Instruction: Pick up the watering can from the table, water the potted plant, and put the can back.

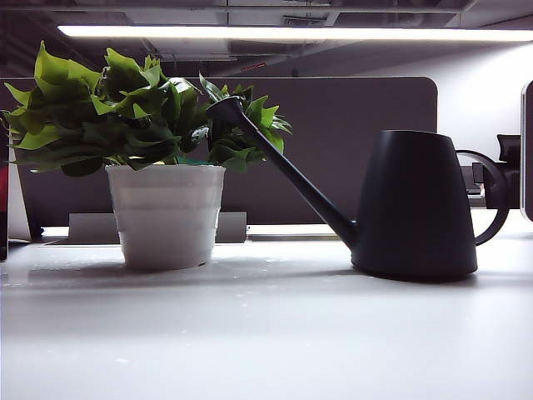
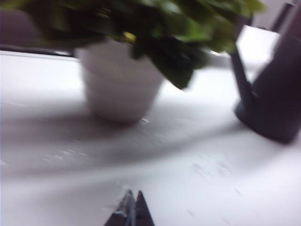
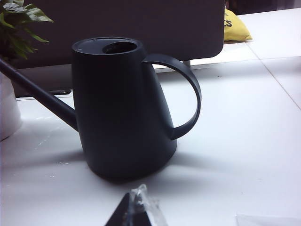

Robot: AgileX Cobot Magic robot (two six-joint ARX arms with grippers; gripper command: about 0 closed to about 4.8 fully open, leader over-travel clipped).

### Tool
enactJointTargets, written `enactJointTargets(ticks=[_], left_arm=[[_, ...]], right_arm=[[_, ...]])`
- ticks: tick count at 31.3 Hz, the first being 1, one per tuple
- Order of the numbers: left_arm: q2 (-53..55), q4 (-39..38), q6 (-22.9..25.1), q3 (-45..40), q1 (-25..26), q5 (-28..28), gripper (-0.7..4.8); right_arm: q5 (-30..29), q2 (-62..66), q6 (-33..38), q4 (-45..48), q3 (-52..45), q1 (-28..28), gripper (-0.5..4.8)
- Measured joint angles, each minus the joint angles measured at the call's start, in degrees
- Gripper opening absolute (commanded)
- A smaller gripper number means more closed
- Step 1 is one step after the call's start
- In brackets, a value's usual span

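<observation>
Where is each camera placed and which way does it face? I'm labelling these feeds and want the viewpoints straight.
Exterior view: sits low, near table height, facing the potted plant and the watering can side-on; no arm or claw shows.
Left wrist view: low over the table, facing the plant; the shut left claw tips show.
Right wrist view: low, facing the can's loop handle; the shut right claw shows.
Shared: all three views show the can and plant standing on the table.
</observation>
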Motion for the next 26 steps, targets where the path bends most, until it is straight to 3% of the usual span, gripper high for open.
enactJointTargets(ticks=[5,10,26], left_arm=[[-1.4,0.66,0.0,0.07,12.5,1.33,0.03],[-1.4,0.61,0.0,0.04,20.79,0.52,0.03],[-1.4,0.59,0.0,0.02,22.32,0.66,0.03]], right_arm=[[0.0,0.0,-0.02,-0.02,0.0,0.02,-0.01],[-0.02,0.0,-0.02,-0.02,0.0,0.02,-0.01],[-0.42,0.0,0.0,0.0,0.0,-8.76,-0.01]])
